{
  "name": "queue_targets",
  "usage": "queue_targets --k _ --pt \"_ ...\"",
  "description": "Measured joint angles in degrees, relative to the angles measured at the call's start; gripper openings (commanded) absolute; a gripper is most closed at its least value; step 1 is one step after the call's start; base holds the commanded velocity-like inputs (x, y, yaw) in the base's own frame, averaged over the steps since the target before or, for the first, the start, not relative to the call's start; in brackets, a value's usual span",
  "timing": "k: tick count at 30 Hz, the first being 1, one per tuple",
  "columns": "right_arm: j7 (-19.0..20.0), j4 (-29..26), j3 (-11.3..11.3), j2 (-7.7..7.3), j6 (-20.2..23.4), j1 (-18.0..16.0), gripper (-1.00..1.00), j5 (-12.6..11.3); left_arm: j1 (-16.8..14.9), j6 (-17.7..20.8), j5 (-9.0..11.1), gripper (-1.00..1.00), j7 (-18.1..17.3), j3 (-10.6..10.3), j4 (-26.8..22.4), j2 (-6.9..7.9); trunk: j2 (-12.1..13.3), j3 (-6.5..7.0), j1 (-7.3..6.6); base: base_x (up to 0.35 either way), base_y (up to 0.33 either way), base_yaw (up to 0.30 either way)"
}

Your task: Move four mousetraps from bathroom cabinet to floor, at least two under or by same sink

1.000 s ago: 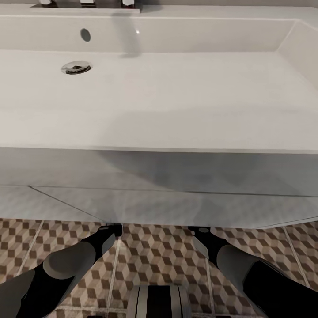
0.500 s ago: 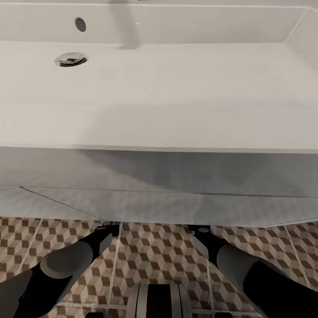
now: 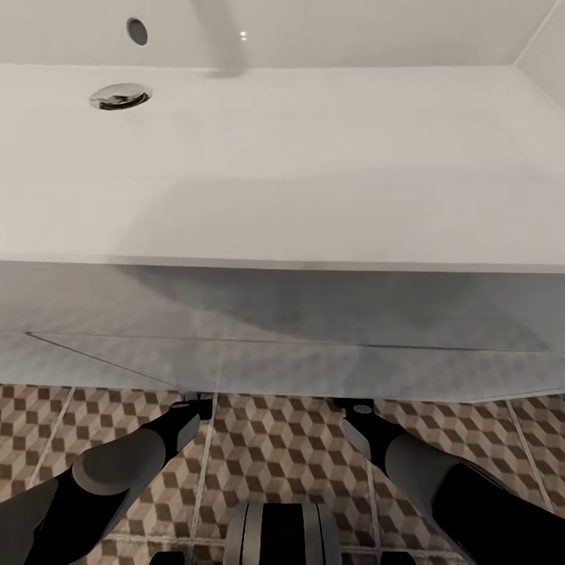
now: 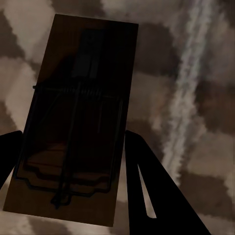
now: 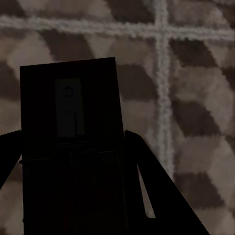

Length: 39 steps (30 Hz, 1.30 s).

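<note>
Left claw (image 4: 68,161) grips a mousetrap (image 4: 78,117) between its fingers, long axis running out past the tips, above the bathroom floor (image 4: 196,73). Right claw (image 5: 68,161) clamps another mousetrap (image 5: 73,147) likewise.

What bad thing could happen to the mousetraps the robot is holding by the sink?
1. Each gripper holds a mousetrap above the cube-patterned floor; letting go from up there might make it bounce or flip.
2. The arms reach under the white sink, the grippers out of the head camera's sight, so they could bump the vanity.
3. The trap's wire parts might catch a finger.
</note>
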Motion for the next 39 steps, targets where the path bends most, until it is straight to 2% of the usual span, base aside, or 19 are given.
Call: queue_targets --k 26,39 --pt "-0.04 0.0 -0.01 0.02 -0.2 0.0 -1.0 -0.02 0.0 -0.09 0.01 -1.0 0.0 0.0 0.0 0.05 0.0 -0.53 0.0 0.0 0.0 0.0" --pt "-0.05 0.0 -0.02 -0.13 -0.25 0.0 -1.0 -0.02 0.0 -0.09 -0.01 -1.0 0.0 0.01 0.0 0.05 0.0 -1.56 0.0 0.0 0.0 0.0"
